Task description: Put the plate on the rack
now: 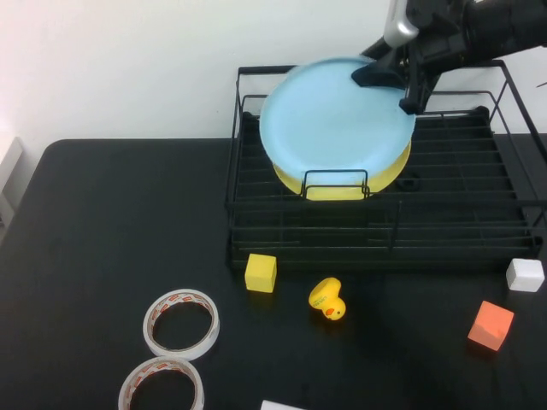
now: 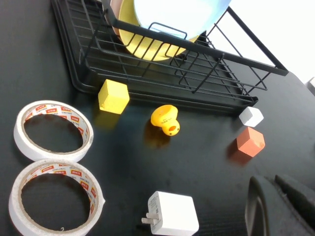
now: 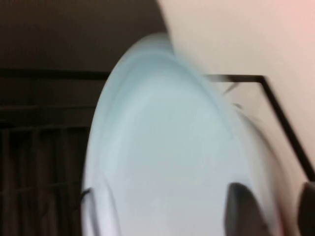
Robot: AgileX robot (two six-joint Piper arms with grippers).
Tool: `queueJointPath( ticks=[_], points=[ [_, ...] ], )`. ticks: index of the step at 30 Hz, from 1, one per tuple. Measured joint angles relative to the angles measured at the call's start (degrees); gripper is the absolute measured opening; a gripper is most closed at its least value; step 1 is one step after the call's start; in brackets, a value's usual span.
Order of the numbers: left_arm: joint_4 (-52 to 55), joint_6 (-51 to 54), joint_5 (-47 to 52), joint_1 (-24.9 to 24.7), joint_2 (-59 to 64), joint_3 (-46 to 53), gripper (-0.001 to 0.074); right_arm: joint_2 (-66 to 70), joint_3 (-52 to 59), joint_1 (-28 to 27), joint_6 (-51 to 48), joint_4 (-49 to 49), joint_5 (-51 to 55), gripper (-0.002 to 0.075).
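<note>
The light blue plate (image 1: 333, 120) stands nearly upright over the left half of the black wire rack (image 1: 461, 213), just in front of a yellow plate (image 1: 342, 185) that stands in the rack. My right gripper (image 1: 397, 85) is opening around the blue plate's upper right rim. In the right wrist view the plate (image 3: 167, 162) fills the picture, with the gripper (image 3: 273, 211) over its edge. I cannot tell whether the plate's lower edge rests on the rack. My left gripper (image 2: 275, 204) is shut and empty, high over the table's front; the plate (image 2: 182, 12) and rack (image 2: 147, 69) lie beyond it.
In front of the rack lie a yellow cube (image 1: 261, 272), a yellow rubber duck (image 1: 327, 299), two tape rolls (image 1: 180, 323) (image 1: 161, 386), an orange cube (image 1: 491, 325) and a white cube (image 1: 525, 274). A white charger (image 2: 172, 214) lies near the front edge.
</note>
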Motion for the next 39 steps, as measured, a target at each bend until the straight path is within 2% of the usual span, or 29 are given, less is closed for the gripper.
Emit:
queueJointPath(
  ticks=[2,5,9,12,20,23,28,32,35,39],
  points=[
    [0.00,-0.03,0.00,0.00,0.00,0.00,0.0000,0.00,0.00,0.00,2.39,0.00,-2.53,0.0292],
    [0.00,0.02,0.11,0.00,0.00,0.00,0.0000,0.00,0.00,0.00,6.49,-0.04,-4.59,0.0392],
    [0.14,0.02,0.11,0.00,0.00,0.00,0.0000,-0.96,0.00,0.00,10.23,-0.52,-4.99,0.0419],
    [0.14,0.02,0.20,0.00,0.00,0.00,0.0000,-3.41,0.00,0.00,13.44,-0.83,-4.99,0.0382],
    [0.14,0.11,0.32,0.00,0.00,0.00,0.0000,-13.45,-0.13,0.00,22.84,-4.49,-2.97,0.0100],
    [0.14,0.11,0.32,0.00,0.00,0.00,0.0000,-14.56,-0.13,0.00,24.57,-5.61,0.88,0.0030],
    [0.14,0.11,0.81,0.00,0.00,0.00,0.0000,-16.08,-0.13,0.00,33.22,-10.36,6.28,0.0004],
    [0.14,0.11,0.97,0.00,0.00,0.00,0.0000,-20.16,2.20,0.00,34.78,-11.63,8.80,0.0004],
    [0.14,0.11,1.20,0.00,0.00,0.00,0.0000,-26.70,7.74,0.00,34.54,-10.98,7.16,0.0004],
    [0.14,0.11,1.20,0.00,0.00,0.00,0.0000,-38.48,21.79,0.00,30.41,-6.35,-0.19,0.0004]
  ],
)
